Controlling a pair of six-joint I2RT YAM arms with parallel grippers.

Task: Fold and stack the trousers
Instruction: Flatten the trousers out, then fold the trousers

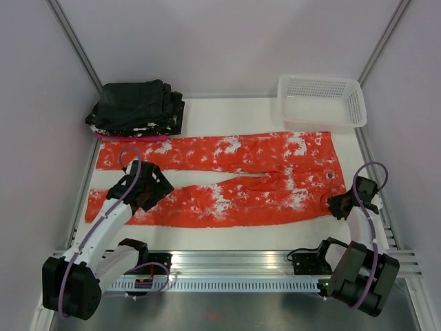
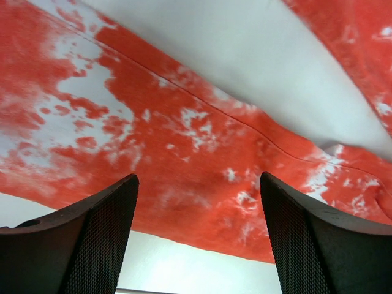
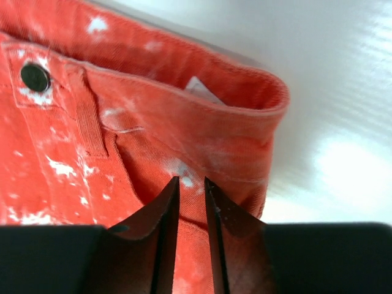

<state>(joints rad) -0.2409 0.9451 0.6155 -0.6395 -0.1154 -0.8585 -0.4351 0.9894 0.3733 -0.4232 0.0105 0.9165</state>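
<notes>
Orange-red, white-splotched fabric trousers [image 1: 220, 181] lay flat, no fold made; left gripper [image 2: 197, 177] wide open, empty; right gripper [image 3: 191, 179] near-closed at waistband [image 3: 245, 92], hold unclear.

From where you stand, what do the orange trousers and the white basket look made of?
The trousers: woven cloth, likely cotton twill, matte; the right wrist view shows ribbed weave, stitched seams and a dark, possibly metal button. The basket: white plastic, faintly translucent, with moulded mesh walls.
</notes>
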